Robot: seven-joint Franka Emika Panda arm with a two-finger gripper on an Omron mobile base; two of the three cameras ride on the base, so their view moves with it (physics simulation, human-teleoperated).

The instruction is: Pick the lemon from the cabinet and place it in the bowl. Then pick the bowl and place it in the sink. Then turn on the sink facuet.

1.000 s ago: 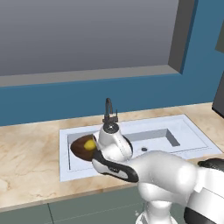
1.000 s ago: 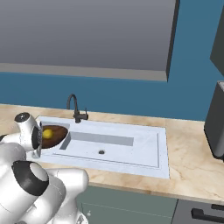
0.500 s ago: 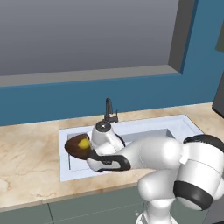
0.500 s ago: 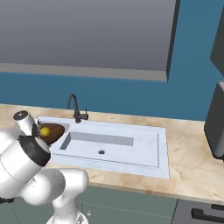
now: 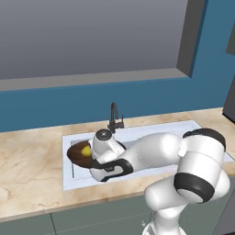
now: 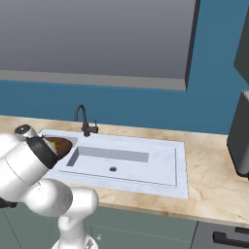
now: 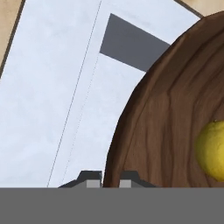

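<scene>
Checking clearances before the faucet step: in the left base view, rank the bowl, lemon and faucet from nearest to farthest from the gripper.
1. bowl: its rim sits between the gripper fingers, over the sink's left end.
2. lemon: inside the bowl.
3. faucet: behind the basin.

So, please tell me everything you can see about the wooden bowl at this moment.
The bowl is wide, shallow and dark brown, with clear wood grain. It is tilted at the left end of the sink, partly over the rim. The lemon lies inside it. The gripper is shut on its rim, one finger on each side of the edge.
</scene>
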